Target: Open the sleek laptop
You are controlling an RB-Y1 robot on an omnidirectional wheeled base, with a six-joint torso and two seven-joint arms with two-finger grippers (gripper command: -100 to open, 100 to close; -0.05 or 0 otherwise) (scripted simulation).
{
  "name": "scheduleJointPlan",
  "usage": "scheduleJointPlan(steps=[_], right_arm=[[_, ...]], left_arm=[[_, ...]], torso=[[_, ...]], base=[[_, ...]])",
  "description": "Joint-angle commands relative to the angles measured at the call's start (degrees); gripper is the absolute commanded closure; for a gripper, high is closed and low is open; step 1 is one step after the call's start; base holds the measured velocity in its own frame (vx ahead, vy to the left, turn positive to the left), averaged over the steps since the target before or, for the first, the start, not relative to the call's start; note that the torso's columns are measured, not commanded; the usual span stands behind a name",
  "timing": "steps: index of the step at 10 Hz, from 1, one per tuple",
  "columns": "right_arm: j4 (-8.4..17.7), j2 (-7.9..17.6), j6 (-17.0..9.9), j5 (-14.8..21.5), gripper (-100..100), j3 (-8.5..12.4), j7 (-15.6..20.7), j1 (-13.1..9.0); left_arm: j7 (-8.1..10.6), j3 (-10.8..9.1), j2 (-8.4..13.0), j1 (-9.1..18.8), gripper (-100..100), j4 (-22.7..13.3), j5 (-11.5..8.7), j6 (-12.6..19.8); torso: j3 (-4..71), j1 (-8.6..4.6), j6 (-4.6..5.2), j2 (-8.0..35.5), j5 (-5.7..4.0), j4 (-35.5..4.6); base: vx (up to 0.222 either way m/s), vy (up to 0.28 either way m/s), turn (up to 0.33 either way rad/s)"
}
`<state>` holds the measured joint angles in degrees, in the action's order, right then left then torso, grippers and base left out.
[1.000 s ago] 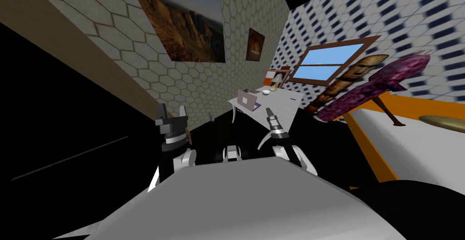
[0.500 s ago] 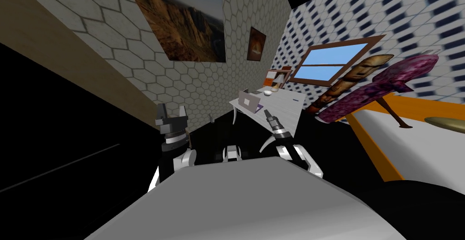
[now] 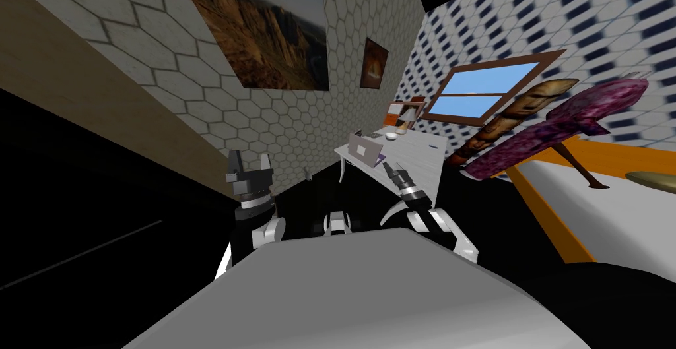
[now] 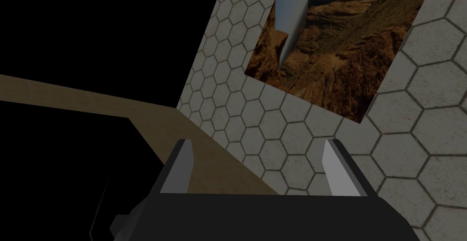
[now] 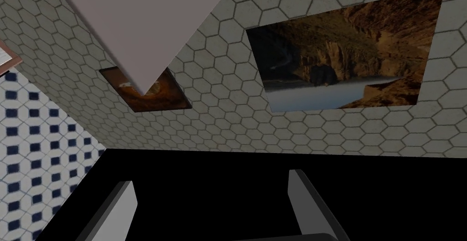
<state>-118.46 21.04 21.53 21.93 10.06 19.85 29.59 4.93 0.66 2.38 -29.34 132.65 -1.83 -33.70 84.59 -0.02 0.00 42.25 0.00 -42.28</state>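
Laptop sits lid-up on the near end of the white desk, about 12 o'clock from me. Right gripper is close by at its 5 o'clock. Left gripper is way off at its 9, fingers apart. Bowl is at the laptop's 1 o'clock.

laptop had a matt grey lid, table looked smooth and white, wall was matt hexagon tile, window frame looked like brown wood
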Motion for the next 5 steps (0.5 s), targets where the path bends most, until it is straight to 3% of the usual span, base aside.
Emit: scheduleJointPlan(steps=[1, 5], right_arm=[[1.4, 2.6, -0.4, 3.3, -100, 1.4, 3.5, -0.3], [3.7, 7.2, -1.3, 8.9, -100, 3.7, 9.3, -0.8]], left_arm=[[0.00, 0.00, 0.0, 0.0, 0, 0.0, 0.0, 0.0], [0.00, 0.00, 0.0, 0.0, 0, 0.0, 0.0, 0.0]], torso=[[0.0, 0.00, 0.00, 0.0, -0.01, 0.0], [0.0, 0.02, -0.01, -0.1, 0.00, 0.0]], base=[[0.084, 0.039, -0.010], [0.110, 0.044, -0.011]])
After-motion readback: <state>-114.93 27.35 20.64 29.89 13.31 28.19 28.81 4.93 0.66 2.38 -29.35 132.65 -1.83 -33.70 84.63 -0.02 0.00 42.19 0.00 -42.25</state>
